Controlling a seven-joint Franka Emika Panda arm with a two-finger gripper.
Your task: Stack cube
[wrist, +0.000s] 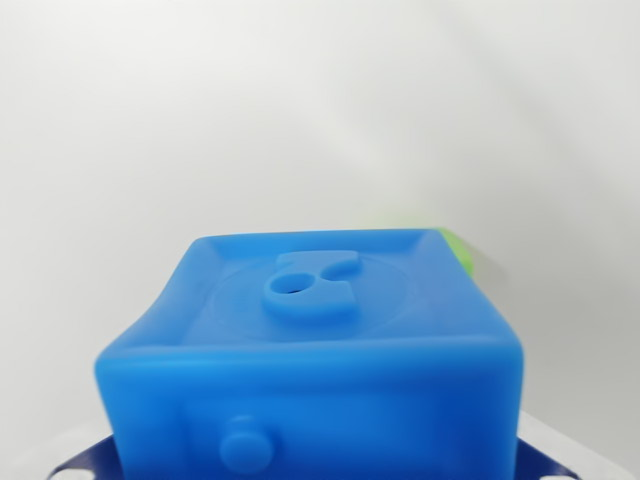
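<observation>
A soft blue cube [320, 350] fills the lower half of the wrist view, very close to the camera. Its top face carries a raised shape with a hole, and its near face has a round knob. Its sides bow inward as if squeezed. Dark blue finger parts [85, 462] show at the bottom corners, pressed against either side of the cube, so my gripper [315, 465] is shut on it. A sliver of a green object [458, 250] peeks out behind the cube's far right corner; the rest of it is hidden.
A plain white surface [300, 120] spreads behind and around the cube, with a faint shadow to the right of the green sliver.
</observation>
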